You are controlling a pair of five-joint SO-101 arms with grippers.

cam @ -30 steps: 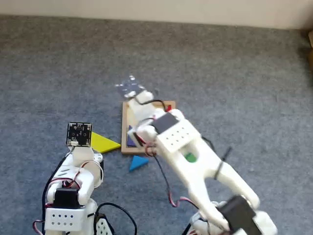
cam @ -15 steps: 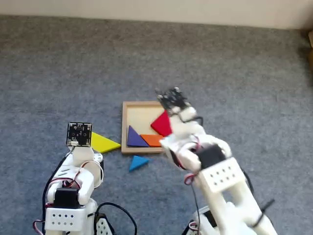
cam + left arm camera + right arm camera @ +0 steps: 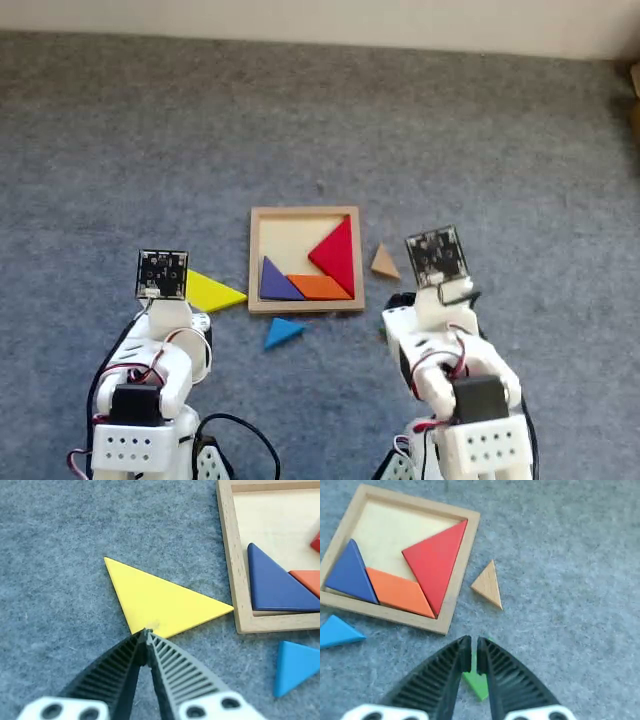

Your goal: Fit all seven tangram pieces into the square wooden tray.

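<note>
Where grey carpet meets pale wall, wooden tray on carpet

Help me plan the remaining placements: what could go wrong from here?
The yellow triangle touches the tray at its tip, so dragging it may shove the tray. The green piece lies partly hidden behind the right gripper, likely awkward to grasp cleanly. The free tray space borders the red triangle; a misrotated piece could ride up on it.
</note>
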